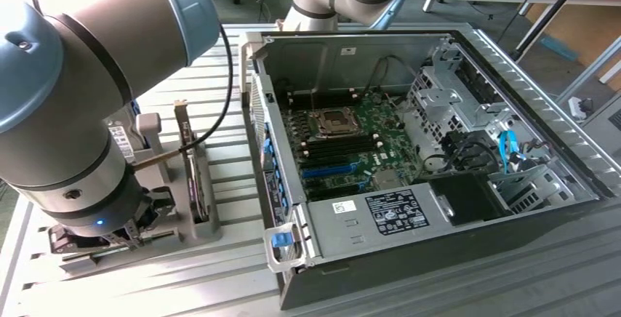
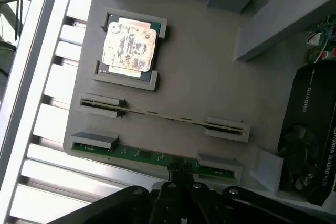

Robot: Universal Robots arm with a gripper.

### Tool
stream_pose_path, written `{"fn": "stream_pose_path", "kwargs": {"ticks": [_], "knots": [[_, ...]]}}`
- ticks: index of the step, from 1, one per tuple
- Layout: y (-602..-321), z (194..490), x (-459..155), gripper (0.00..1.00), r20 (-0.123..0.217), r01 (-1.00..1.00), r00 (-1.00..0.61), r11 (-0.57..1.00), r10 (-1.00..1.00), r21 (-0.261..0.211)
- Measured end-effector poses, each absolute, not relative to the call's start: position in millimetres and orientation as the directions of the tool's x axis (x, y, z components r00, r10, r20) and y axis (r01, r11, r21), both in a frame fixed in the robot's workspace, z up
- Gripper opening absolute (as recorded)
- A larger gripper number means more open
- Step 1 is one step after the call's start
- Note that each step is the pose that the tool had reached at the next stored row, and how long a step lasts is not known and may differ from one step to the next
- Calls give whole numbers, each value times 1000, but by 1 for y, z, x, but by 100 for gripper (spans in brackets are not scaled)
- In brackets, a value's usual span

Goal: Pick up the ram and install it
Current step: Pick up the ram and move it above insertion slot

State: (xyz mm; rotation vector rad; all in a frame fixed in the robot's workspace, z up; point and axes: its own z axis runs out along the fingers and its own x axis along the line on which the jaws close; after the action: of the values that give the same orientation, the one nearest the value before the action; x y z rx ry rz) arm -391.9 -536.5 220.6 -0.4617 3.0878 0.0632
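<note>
- Exterior view: the arm (image 1: 58,113) is bending down over the grey parts tray (image 1: 170,238). The tray is sitting on the slatted table (image 1: 223,277), off to the exterior view's left of the open PC case (image 1: 388,51). The gripper (image 1: 109,243) is hanging low over the tray, well apart from the case.
- Same view: the motherboard (image 1: 354,139) is lying flat in the floor of the case. I'm reading its long dark memory slots as empty, so I'm guessing nothing is installed yet. A graphics card (image 1: 189,164) is standing on edge in the tray.
- Wrist view: the ram (image 2: 131,153) is sitting on its thin edge in the pair of cradles right along the tray's (image 2: 210,72) outer edge. Its long axis is running along that edge.
- A second stick (image 2: 163,115) is lying parallel just beside it, between the ram and the processor (image 2: 129,45).
- The bit that matters: the gripper (image 2: 181,174) is sitting square over the ram's mid-length and crossing the long axis. So the stick is lying directly under it, not off to one side.
- Honestly I can't tell whether the gripper is clamping the ram or just straddling it. The ram is looking seated in both cradles.
</note>
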Motion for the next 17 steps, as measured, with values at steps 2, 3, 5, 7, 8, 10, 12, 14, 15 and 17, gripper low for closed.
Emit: {"fn": "stream_pose_path", "kwargs": {"ticks": [2, 3, 5, 7, 8, 10, 12, 14, 15, 17], "knots": [[-537, 220, -392, 10, -25, -325, -946, 945, -325, 37], [-537, 220, -392, 10, -25, -328, -945, 944, -327, 37], [-537, 220, -392, 10, -25, -329, -944, 944, -328, 37], [-536, 220, -392, 10, -25, -330, -944, 943, -330, 37], [-536, 220, -392, 10, -25, -333, -943, 942, -332, 37], [-536, 221, -392, 10, -25, -340, -940, 940, -339, 37], [-537, 221, -392, 10, -25, -359, -933, 933, -358, 37], [-537, 221, -392, 10, -25, -375, -927, 926, -375, 37], [-537, 221, -392, 10, -24, -386, -923, 922, -385, 37], [-537, 221, -392, 10, -25, -406, -914, 913, -406, 37]]}}
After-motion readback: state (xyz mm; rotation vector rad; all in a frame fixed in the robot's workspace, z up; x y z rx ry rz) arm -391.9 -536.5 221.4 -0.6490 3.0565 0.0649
